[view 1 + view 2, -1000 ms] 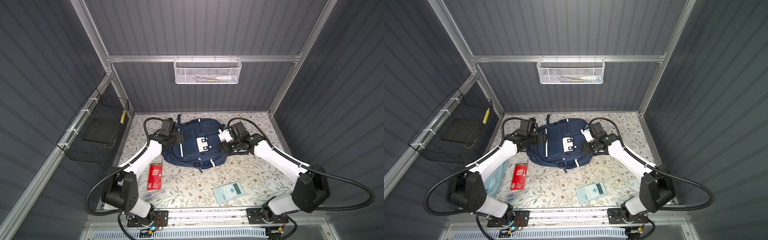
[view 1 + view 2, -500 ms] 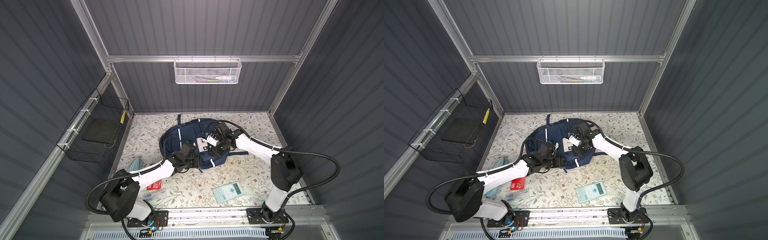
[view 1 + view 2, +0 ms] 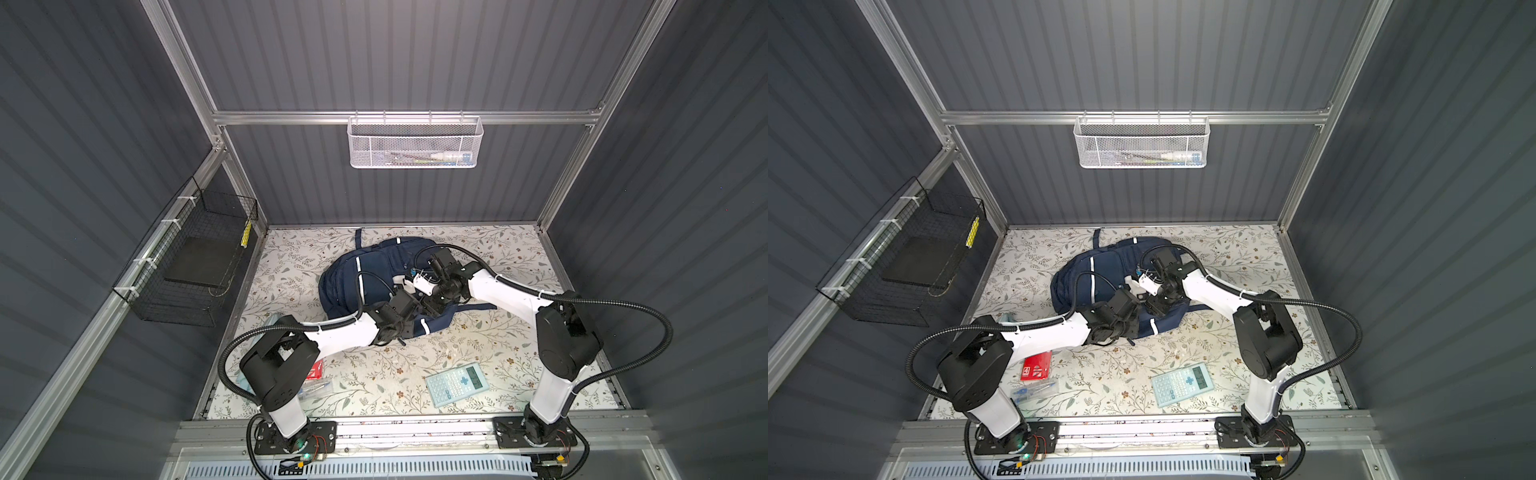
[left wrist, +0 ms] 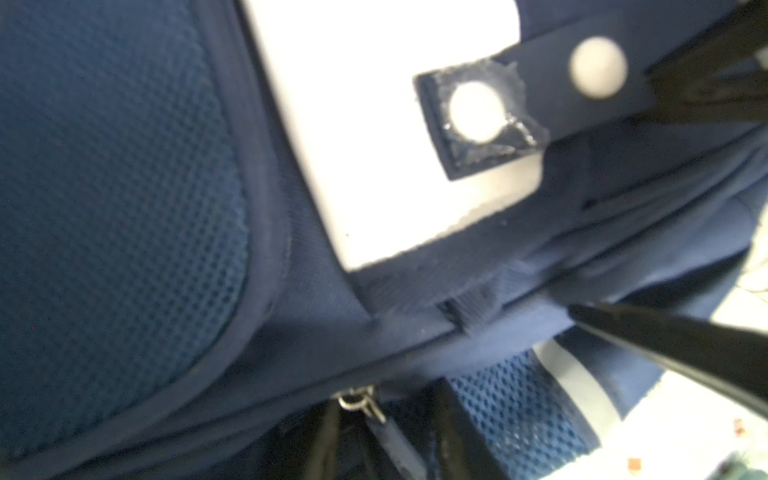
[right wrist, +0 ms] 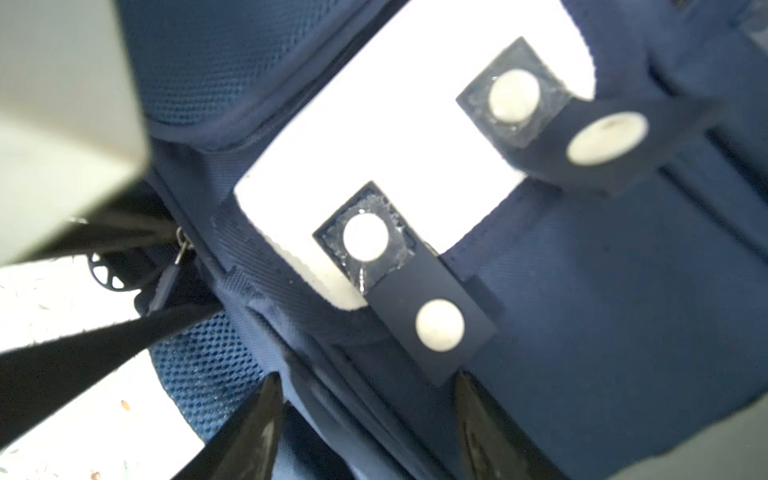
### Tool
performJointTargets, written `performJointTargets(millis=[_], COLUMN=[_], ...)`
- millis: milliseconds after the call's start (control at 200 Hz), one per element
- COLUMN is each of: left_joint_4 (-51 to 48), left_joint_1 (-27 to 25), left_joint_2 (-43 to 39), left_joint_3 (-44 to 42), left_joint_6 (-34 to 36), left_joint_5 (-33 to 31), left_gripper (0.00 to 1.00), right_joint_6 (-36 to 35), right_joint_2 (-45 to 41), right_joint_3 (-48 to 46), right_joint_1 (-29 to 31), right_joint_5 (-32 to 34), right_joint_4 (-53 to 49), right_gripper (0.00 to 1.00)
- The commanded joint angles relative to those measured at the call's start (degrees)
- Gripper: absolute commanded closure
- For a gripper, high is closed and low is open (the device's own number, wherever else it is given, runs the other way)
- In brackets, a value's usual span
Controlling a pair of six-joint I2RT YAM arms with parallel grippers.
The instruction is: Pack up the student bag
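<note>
Left hand point(image 4: 386, 419), partly open: its two black fingers point(image 4: 324, 440) stood apart on either side of a small metal zipper pull point(image 4: 359, 403) at a seam of the bag point(image 3: 345, 282). The gap between them was wider than the pull, and nothing was clamped. In the right wrist view one fingertip lay right at the ring of the pull, though contact could not be confirmed.

Right hand point(image 5: 368, 386), open wider: its fingers were spread over the navy fabric of the front pocket, just below a dark strap tab point(image 5: 432, 320) bearing two white snaps. It held nothing, and whether the tips pressed the cloth could not be told.

In both top views the two hands met close together over the near front part of the bag, the left reaching in from the near left and the right from the right. The bag, navy with white stripes, lay flat on the flowered tabletop point(image 3: 291, 257) toward the rear centre, its white patch point(image 4: 374, 124) facing up beside the hands.

Loose on the tabletop, apart from the bag, were a pale calculator point(image 3: 457, 383) near the front right, and a red packet point(image 3: 1037, 366) and a clear case of pens point(image 3: 1034, 390) near the front left, beside the left arm. A white mesh basket point(image 3: 415, 143) hung on the rear wall and a black wire basket point(image 3: 195, 257) on the left wall.
</note>
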Motion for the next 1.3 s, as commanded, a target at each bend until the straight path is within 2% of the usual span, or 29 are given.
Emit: performJointTargets(millis=[0, 65, 140, 300, 395, 515, 595, 680, 745, 835, 941, 1111, 1166, 1296], left_joint_4=[-2.13, -2.91, -4.55, -7.19, -5.75, -2.73, -3.72, -5.44, -5.34, -7.80, -11.11, -17.13, -18.63, -19.89], left_joint_1=[-0.22, -0.11, 0.14, 1.41, 4.22, 6.87, 7.14, 7.55, 8.30, 9.77, 13.67, 18.73, 20.24, 29.29], left_joint_2=[0.82, -0.42, -1.80, -4.34, -4.40, -7.44, -9.78, -11.33, -12.98, -15.09, -17.33, -20.75, -21.13, -22.34], left_joint_3=[1.22, 1.32, 1.84, 1.38, -0.48, -2.54, -2.12, -1.88, -3.07, -4.33, -6.67, -5.64, -4.58, -3.75], left_joint_6=[0.72, 0.54, 0.77, 1.95, 2.48, 1.64, 1.48, 1.75, 1.27, 2.06, 4.34, 9.02, 10.63, 15.57], left_joint_5=[-1.16, 0.13, 0.57, 0.32, 3.87, 8.95, 9.71, 11.19, 12.84, 12.21, 10.98, 6.92, 5.34, 7.43], left_gripper=[0.82, 0.94, 0.98, 1.00, 1.00, 1.00, 1.00, 1.00, 1.00, 1.00, 1.00, 1.00, 1.00, 1.00], right_joint_6=[2.12, 1.64, 1.03, 0.92, 1.60, 0.97, -1.48, -3.43, -4.22, -5.41, -6.74, -5.80, -5.17, -6.80], right_joint_2=[0.86, 1.16, 1.39, 1.63, 0.14, -4.99, -5.50, -3.15, -0.09, 3.02, 1.86, -6.03, -8.96, -11.77], right_joint_3=[-1.78, -2.53, -3.44, -4.50, -5.54, -12.69, -15.48, -14.61, -12.04, -9.89, -12.64, -20.12, -22.11, -24.09], right_joint_1=[0.28, 0.40, 0.58, 0.68, 1.04, 3.15, 5.58, 7.76, 8.43, 7.50, 5.24, 1.76, -0.13, -4.50], right_joint_5=[1.85, 3.20, 5.40, 6.54, 4.46, 0.48, 2.93, 7.16, 11.92, 17.35, 18.13, 18.09, 16.12, 16.15], right_joint_4=[-0.76, 0.11, 1.06, 1.55, 1.88, 12.05, 19.22, 22.12, 20.07, 15.75, 15.16, 20.11, 22.43, 24.89], right_gripper=[0.34, 0.35, 0.36, 0.37, 0.37, 0.33, 0.30, 0.30, 0.37, 0.57, 0.80, 0.93, 0.94, 0.94])
